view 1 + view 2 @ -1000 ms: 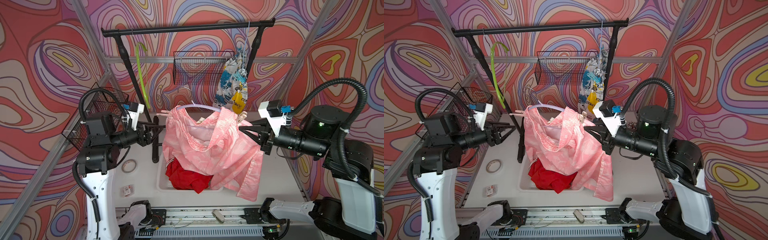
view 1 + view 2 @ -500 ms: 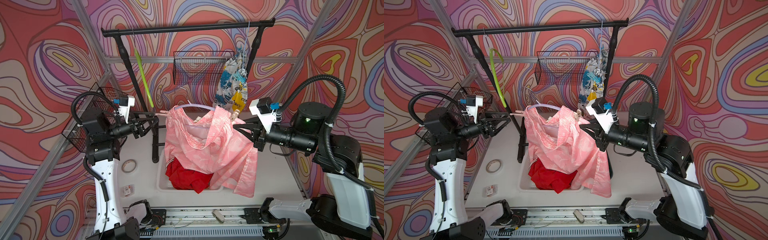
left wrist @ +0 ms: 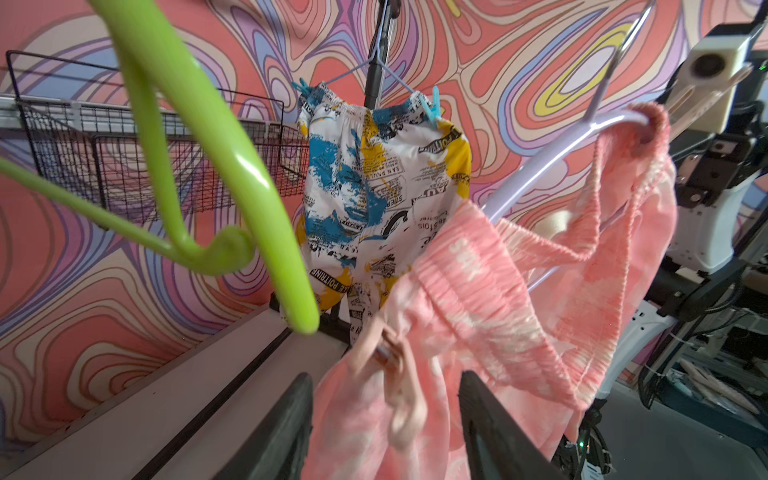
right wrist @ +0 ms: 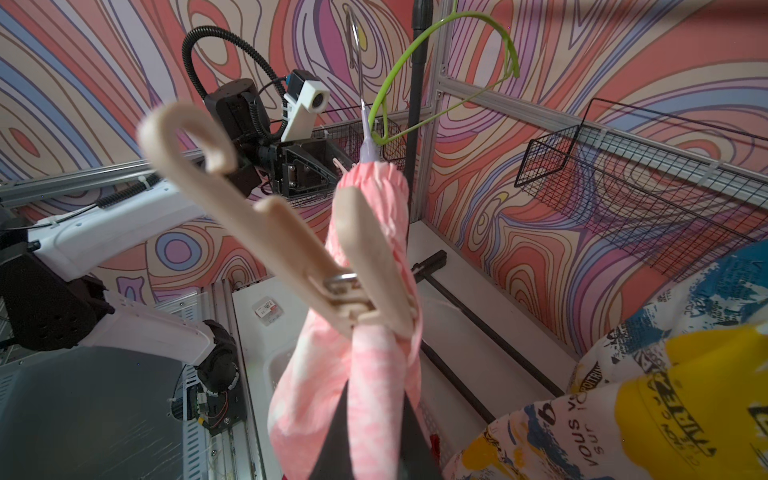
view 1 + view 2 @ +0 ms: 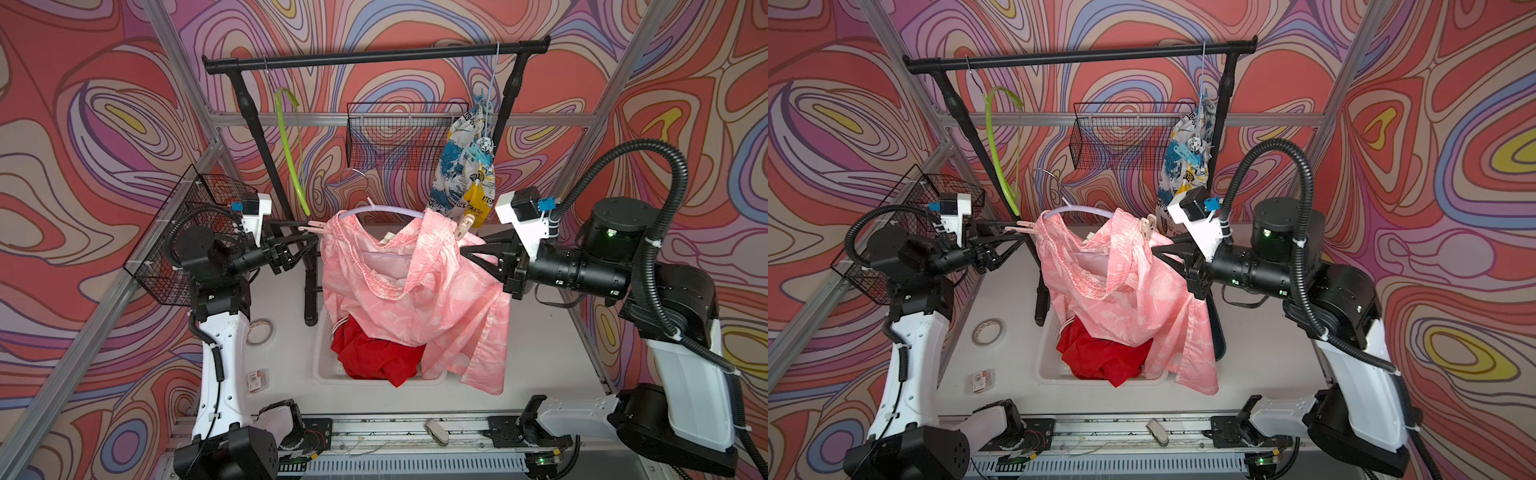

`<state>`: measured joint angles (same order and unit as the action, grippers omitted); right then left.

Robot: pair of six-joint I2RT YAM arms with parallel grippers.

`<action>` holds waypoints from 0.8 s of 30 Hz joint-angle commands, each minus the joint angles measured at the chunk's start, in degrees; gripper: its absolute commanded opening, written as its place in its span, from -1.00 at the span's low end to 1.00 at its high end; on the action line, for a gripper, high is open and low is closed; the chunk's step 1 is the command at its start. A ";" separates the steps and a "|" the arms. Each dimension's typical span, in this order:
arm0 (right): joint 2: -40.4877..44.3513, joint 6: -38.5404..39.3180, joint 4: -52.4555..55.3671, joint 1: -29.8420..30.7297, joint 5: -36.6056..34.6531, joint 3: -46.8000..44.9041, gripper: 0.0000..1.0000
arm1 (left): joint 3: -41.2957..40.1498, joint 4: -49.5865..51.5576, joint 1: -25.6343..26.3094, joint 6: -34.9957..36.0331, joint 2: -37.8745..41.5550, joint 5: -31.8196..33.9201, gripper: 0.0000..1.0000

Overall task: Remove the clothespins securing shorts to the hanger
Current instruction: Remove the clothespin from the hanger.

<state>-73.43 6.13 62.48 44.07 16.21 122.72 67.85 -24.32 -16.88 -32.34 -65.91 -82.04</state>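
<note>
Over the last second the left gripper [image 5: 311,237] was raised from beside the rack post [image 5: 309,286] and brought up to the pink peg [image 5: 312,226] at the left end of the lilac hanger [image 5: 386,212]; its spread was left about the same. In the left wrist view its fingers [image 3: 286,424] are seen apart, one on each side of that peg, with no contact evident. The right gripper [image 5: 464,249] was carried slightly inward with the load and remains pressed together on the cloth of the pink shorts [image 5: 415,291], just below the beige peg [image 5: 463,226]. The hanger is off the rail [image 5: 374,56] and appears to be supported through this pinch. Both pegs are still clipped over waistband and hanger. The red shorts [image 5: 374,353] lie in the white basket [image 5: 326,374] beneath, and the green hanger [image 5: 286,137] on the rail is bare. The printed shorts [image 5: 465,166] hang from the rail with blue pegs [image 3: 434,110] still attached. Judgement: the approach to the pink peg looks complete; its tails must next be squeezed and the peg drawn off. Risk: once it is freed, the waistband may slide along the hanger, so the right pinch should be kept.
</note>
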 commanded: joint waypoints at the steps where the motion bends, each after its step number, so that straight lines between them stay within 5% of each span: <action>1: -0.04 -0.70 -5.78 0.22 2.29 1.91 -1.00 | 0.25 -30.78 1.01 -20.18 -3.51 -1.27 0.17; 6: 0.76 -0.99 -7.08 0.15 2.19 1.07 -1.00 | 2.63 -53.46 1.71 -40.30 -10.19 -2.22 0.11; 15: 1.28 -0.75 -8.54 0.18 0.47 1.03 -1.00 | -0.01 -53.47 3.48 -40.79 -8.20 -5.53 0.14; 24: 0.66 -0.76 -8.97 0.20 1.37 0.60 -1.00 | -0.53 -53.47 3.54 -40.89 -7.92 -4.89 -0.07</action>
<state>-73.17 5.19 59.79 44.07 16.99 122.67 67.59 -72.71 -13.58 -71.40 -74.70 -85.91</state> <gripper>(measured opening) 0.106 0.482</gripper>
